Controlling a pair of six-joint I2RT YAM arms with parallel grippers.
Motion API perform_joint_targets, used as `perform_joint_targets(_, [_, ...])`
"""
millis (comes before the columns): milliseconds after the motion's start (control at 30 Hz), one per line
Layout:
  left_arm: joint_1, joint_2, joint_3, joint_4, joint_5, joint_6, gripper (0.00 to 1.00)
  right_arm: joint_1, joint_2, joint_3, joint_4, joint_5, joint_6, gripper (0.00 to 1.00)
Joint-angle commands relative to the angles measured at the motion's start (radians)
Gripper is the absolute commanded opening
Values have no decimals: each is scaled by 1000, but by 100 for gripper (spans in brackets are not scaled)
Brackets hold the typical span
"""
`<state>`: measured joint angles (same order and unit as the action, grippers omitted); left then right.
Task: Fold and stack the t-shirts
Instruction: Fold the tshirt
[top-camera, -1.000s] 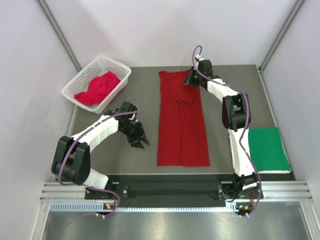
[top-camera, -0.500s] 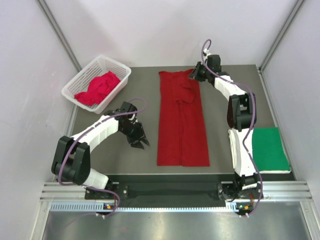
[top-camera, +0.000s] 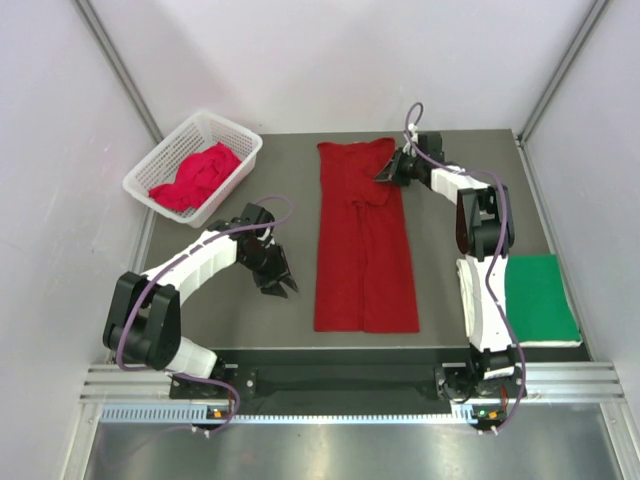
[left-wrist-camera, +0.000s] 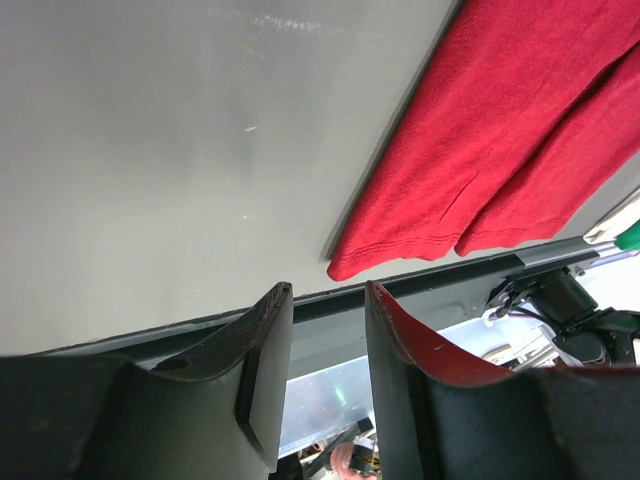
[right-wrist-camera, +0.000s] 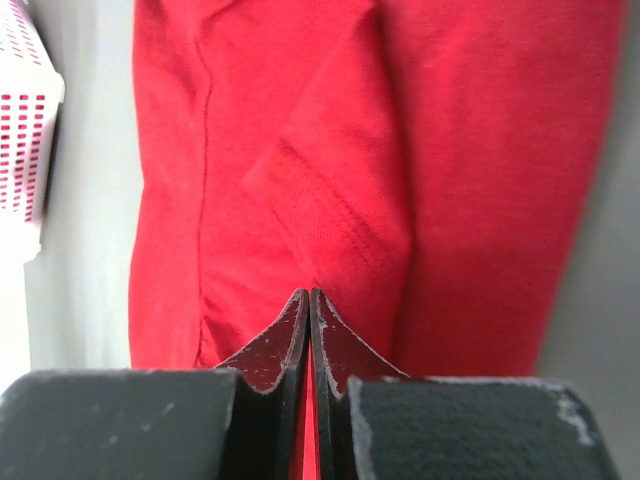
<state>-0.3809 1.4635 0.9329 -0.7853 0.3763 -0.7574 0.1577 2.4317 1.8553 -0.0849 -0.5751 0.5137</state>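
A dark red t-shirt (top-camera: 362, 240) lies flat on the table as a long strip, its sides folded in. My right gripper (top-camera: 385, 175) hovers over its upper right part, beside the folded-in sleeve (right-wrist-camera: 340, 190). In the right wrist view the gripper (right-wrist-camera: 309, 292) is shut, with no cloth between the tips and the red t-shirt (right-wrist-camera: 470, 150) spread below. My left gripper (top-camera: 280, 285) rests left of the shirt's lower edge. In the left wrist view that gripper (left-wrist-camera: 325, 290) stands open and empty, the shirt's hem (left-wrist-camera: 440, 220) lying beyond it. A folded green t-shirt (top-camera: 538, 298) lies at the right.
A white lattice basket (top-camera: 232, 132) at the back left holds a crumpled pinkish red t-shirt (top-camera: 197, 175). Its wall shows at the left edge of the right wrist view (right-wrist-camera: 25, 120). Grey walls and metal posts enclose the table, and the table's near edge (left-wrist-camera: 420, 285) lies just past the left fingers.
The right gripper closed its jaws and shifted from the shirt's top right corner to just over its right edge, leaving the corner lying flat. The left arm has stayed still.
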Motion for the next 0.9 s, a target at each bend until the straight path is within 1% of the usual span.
perform_joint_targets(0, [4,-8,17,21,-4,-6,40,-32,30,28,76,-69,12,0])
perform_joint_targets(200, [4,-8,15,35,3,-22,40,-43,6,30,62,-129,-7,0])
perform_joint_targets(300, [4,18,44,31,0,-10,40,-47,-29,47,47,-161,-6,0])
perform_joint_targets(400, [7,60,116,8,-20,30,42,-50,-94,48,11,-166,-12,0])
perform_joint_targets(467, [7,75,152,21,5,59,45,-50,-155,48,-59,-166,-24,1])
perform_joint_targets(500, [7,75,153,40,24,67,46,-50,-178,44,-150,-131,-35,2])
perform_joint_targets(533, [10,75,149,63,45,67,47,-50,-206,35,-198,-102,-46,3])
perform_joint_targets(567, [11,75,141,102,97,64,47,-49,-267,18,-244,-68,-55,4])
perform_joint_targets(600, [16,74,132,128,122,58,47,-47,-302,-35,-321,4,-61,7])
perform_joint_targets(633, [19,70,106,153,153,41,45,-44,-382,-71,-352,41,-60,9])
perform_joint_targets(667, [20,66,92,194,174,30,37,-43,-425,-112,-381,79,-47,10])
perform_joint_targets(700, [20,61,77,213,209,23,36,-40,-465,-204,-425,134,-40,13])
perform_joint_targets(733, [20,57,48,228,228,9,36,-32,-541,-249,-444,150,-32,16])
perform_joint_targets(767, [19,49,34,253,245,4,37,-26,-575,-295,-464,161,-30,20])
perform_joint_targets(800, [19,49,15,251,262,10,38,-21,-607,-374,-522,184,-33,22])
perform_joint_targets(867, [2,55,11,221,254,36,40,2,-689,-441,-597,214,-52,23])
